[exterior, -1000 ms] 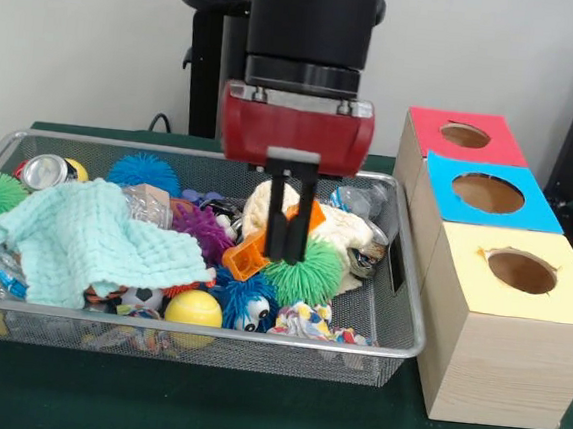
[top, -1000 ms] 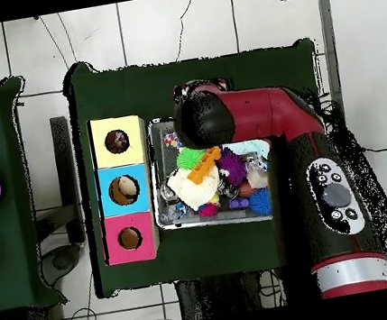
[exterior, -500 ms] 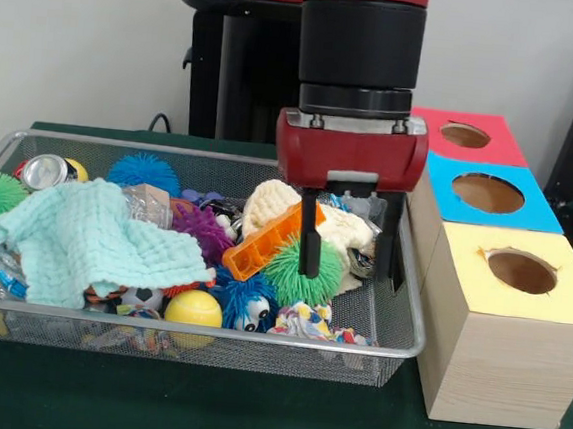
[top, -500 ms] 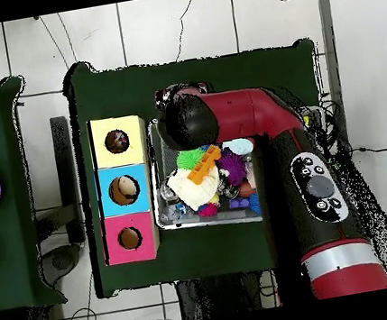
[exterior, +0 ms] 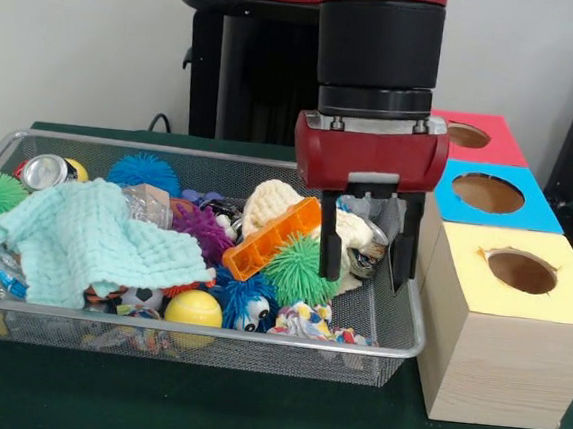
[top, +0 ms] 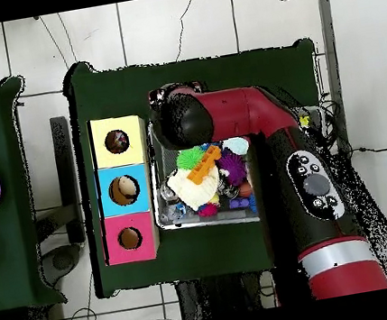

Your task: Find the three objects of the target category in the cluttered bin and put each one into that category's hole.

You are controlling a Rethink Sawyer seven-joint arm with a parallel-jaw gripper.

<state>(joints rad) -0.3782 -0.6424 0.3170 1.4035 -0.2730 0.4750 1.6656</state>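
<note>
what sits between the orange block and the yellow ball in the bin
In the front view, a blue fuzzy toy lies between the orange block and the yellow ball.

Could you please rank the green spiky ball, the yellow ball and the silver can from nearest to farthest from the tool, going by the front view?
Tool, open, at the bin's right end.
1. Green spiky ball, just left of the tool.
2. Yellow ball, at the bin's front middle.
3. Silver can, back left corner.
</note>
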